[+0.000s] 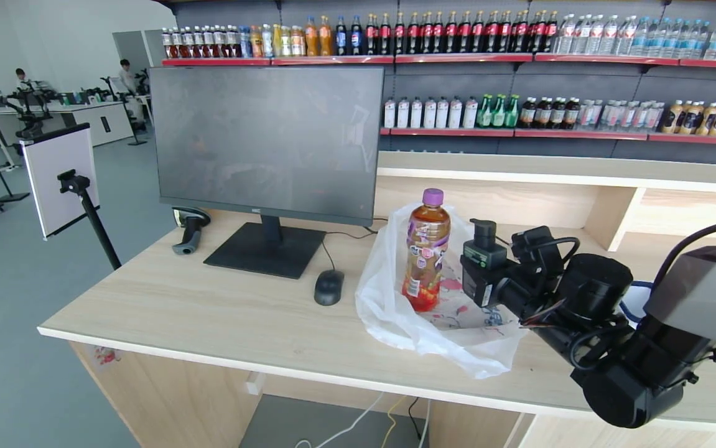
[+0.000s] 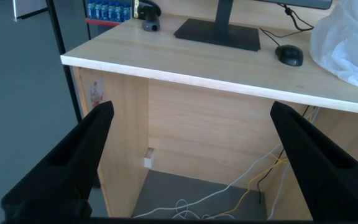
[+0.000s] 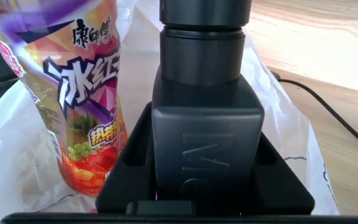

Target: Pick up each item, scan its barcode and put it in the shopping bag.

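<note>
Upright, the bottle (image 1: 425, 249) stood on the shopping bag (image 1: 395, 317) on the desk (image 1: 208, 311). The left claw (image 2: 191, 109) was spread apart below the desk edge. The right claw (image 1: 487, 264) sat just beside the bottle; it was partly closed.

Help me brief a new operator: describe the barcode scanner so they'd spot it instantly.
Find the big dark monitor on the wooden counter. At the robot's-left side of its stand sits the barcode scanner. It is a grey-and-black pistol-shaped handheld, unlike the low rounded mouse on the stand's other side.
</note>
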Motion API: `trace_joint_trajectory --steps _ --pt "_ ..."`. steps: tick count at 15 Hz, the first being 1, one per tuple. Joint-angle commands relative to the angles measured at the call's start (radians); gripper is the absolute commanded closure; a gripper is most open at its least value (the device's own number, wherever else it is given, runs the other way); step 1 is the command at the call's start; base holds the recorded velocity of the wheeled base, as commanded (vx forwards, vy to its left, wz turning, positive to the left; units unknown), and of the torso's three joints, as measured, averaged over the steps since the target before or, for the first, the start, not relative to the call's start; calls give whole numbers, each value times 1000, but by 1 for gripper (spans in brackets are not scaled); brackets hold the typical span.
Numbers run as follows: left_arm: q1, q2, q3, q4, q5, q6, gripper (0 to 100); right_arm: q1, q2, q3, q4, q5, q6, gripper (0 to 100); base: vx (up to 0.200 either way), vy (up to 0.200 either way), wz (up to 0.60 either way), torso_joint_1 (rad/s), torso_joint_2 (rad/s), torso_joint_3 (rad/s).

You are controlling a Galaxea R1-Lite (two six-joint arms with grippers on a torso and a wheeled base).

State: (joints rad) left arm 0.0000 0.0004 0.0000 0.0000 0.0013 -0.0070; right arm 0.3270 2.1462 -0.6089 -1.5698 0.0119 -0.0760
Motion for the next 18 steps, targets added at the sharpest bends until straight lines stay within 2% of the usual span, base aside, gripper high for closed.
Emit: trace_joint_trajectory --steps 1,11,18 --pt "0 0 0 0 0 -1 0 -5 34 -17 -1 0 -2 100 0 0 0 0 0 0" --pt "0 0 0 0 0 -1 0 -17 100 -107 -1 0 -2 100 0 0 0 0 0 0" --pt "0 0 0 0 0 1 0 0 136 -123 -1 0 -4 100 0 0 0 0 0 0"
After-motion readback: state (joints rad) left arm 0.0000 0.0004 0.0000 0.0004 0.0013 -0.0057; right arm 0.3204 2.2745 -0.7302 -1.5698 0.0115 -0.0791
